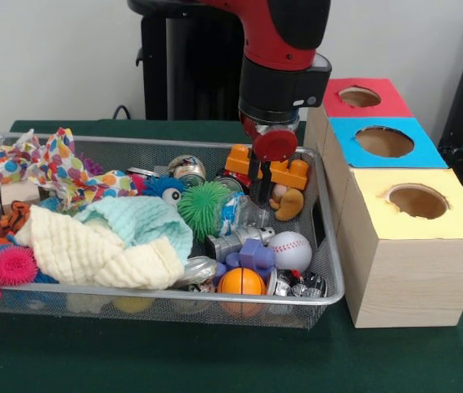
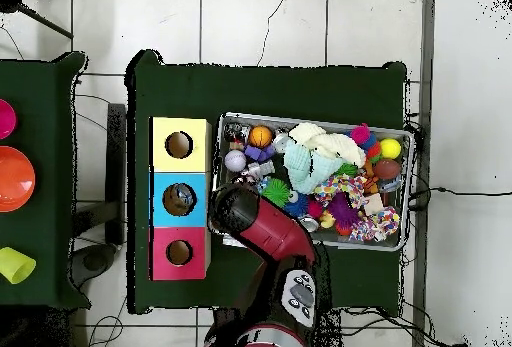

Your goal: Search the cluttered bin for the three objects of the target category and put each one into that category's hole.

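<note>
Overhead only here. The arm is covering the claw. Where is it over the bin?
Observer: The claw hangs low over the wire bin, at the end next to the boxes, just in front of an orange toy brick.
Operator: Carrying anything?
Observer: Nothing shows hanging from it. I can't tell whether it is open or shut.
Operator: What's right under it?
Observer: A clear plastic-wrapped item lies just below it, with a tan toy on the box side and a green spiky ball on the other.
</note>
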You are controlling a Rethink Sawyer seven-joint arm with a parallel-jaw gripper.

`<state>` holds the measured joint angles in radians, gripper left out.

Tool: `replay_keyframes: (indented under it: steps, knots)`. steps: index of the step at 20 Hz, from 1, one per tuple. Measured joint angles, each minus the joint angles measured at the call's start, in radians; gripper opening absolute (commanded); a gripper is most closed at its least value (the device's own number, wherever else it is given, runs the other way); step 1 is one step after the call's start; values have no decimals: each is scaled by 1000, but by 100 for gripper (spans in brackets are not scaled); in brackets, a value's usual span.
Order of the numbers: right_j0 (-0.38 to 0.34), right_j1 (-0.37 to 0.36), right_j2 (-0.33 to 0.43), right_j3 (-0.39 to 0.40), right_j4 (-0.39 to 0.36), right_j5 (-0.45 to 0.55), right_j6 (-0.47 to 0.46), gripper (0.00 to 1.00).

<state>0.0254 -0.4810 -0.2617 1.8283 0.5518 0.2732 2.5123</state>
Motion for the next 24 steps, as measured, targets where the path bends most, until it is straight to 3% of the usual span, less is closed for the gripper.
replay_keyframes:
  steps: [17,24]
  knots:
    - [1,5,-4,-18,0,1,0,100]
    - [5,-2,-25,-32,0,67,0,100]
